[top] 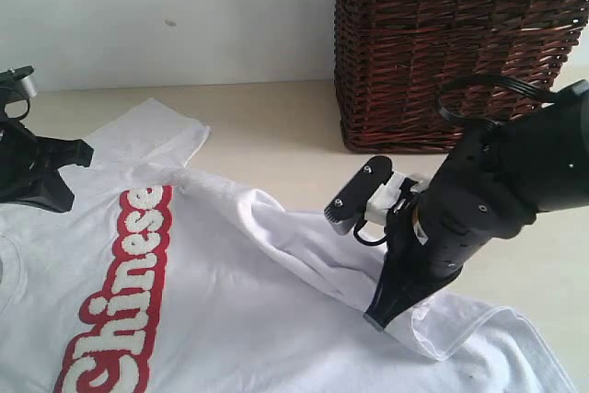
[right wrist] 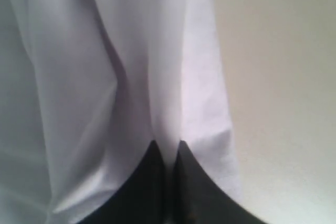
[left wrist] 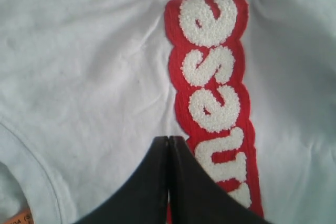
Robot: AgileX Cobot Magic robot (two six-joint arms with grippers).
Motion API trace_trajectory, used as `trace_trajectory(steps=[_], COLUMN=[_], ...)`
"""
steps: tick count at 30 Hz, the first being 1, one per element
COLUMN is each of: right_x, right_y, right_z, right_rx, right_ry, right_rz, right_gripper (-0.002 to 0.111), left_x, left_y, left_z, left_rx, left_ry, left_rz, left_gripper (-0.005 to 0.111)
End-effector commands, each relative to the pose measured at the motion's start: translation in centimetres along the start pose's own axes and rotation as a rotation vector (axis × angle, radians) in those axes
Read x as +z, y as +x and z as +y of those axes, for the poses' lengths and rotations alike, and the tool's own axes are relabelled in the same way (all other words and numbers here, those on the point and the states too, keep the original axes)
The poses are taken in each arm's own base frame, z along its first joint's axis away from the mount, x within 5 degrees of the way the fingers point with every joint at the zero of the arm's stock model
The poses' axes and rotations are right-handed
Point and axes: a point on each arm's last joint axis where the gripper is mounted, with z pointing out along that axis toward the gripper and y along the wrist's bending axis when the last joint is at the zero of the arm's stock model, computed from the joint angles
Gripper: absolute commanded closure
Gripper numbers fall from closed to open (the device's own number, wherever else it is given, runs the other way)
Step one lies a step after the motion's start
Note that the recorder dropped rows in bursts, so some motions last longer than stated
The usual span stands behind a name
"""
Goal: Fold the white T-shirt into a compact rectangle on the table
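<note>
Across the pale worktop (top: 276, 126), filling the lower left and middle of the exterior view, the white T-shirt (top: 230, 319) lies spread, lettering (top: 124, 273) up. Lower right, the right claw (top: 382, 316) is pinched closed on a ridge of its side edge, arm slanting steeply down. Closed and empty, the left claw (left wrist: 168, 142) hovers over the lettering. No fold has begun yet; next, let go of that edge and spread the shirt out flatter.

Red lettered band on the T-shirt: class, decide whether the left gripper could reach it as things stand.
Probably yes. The left gripper, shut, points at the white T-shirt right beside the red lettered band, and nothing lies between them.
</note>
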Motion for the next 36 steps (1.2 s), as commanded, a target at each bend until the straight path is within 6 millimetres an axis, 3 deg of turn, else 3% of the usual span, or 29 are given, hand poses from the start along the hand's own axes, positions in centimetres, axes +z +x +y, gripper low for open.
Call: trace_trajectory(steps=[1,7,13,17,20,23,25,29,33,36], right_x=[-2.0,-6.6,-9.0,-10.1,-9.1,-7.2,-6.5,-5.4,-4.4,-3.8], right_y=[-0.3,-1.7,-3.2,-4.6,-4.8,-4.3,-3.7,-2.6,-1.7,-0.5], right_z=[-0.6,-2.8,-6.1,-7.1,-6.7,-6.5,-6.6,-5.0,-1.6,0.0], right_rx=[-0.027,-0.019,0.06,0.024,0.013,0.021,0.078,0.225,0.236,0.21], right_ry=[0.037,0.206,0.535,0.674,0.628,0.605,0.618,0.415,0.052,-0.088], right_rz=[-0.06,-0.181,-0.231,-0.384,-0.367,-0.254,-0.188,-0.077,0.059,0.115], right_gripper=[0.108,0.108,0.108,0.108,0.098,0.068,0.059,0.063,0.083,0.099], left_x=[-0.2,1.8,1.4,1.4,1.4,1.4,1.4,1.4,1.4,1.4], left_y=[-0.2,0.4,0.1,0.1,0.1,0.1,0.1,0.0,-0.1,-0.1], left_z=[0.1,0.6,0.4,0.4,0.4,0.4,0.3,0.3,0.3,0.3], left_rx=[-0.003,-0.006,0.0,0.005,0.009,0.009,0.007,0.013,0.012,0.01], left_ry=[-0.003,0.006,0.015,0.016,0.016,0.018,0.02,0.02,0.018,0.019], left_rz=[-0.02,0.08,0.086,0.088,0.088,0.092,0.096,0.084,0.067,0.066], left_gripper=[0.107,0.107,0.107,0.107,0.107,0.107,0.107,0.107,0.107,0.107])
